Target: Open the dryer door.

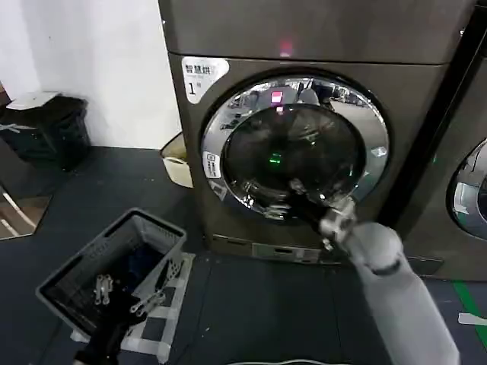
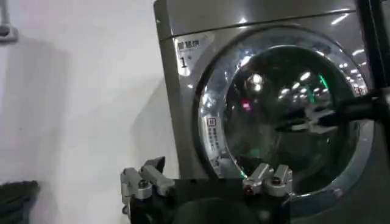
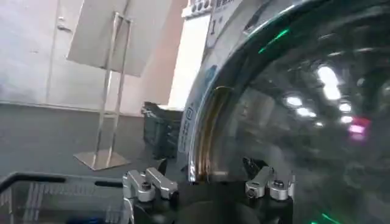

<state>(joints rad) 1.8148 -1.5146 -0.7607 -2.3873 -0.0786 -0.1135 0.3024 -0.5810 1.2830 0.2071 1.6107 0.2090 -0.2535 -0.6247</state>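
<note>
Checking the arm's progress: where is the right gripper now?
In the head view, the right gripper is against the lower glass of the chrome-ringed round dryer door.

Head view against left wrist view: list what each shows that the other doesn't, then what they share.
Head view alone: the laundry basket on the floor, the neighbouring machine and the left gripper low beside the basket. Left wrist view alone: the white wall beside the dryer. Shared: the dryer door closed, the "1" sticker, and the right gripper at the door's glass.
</note>
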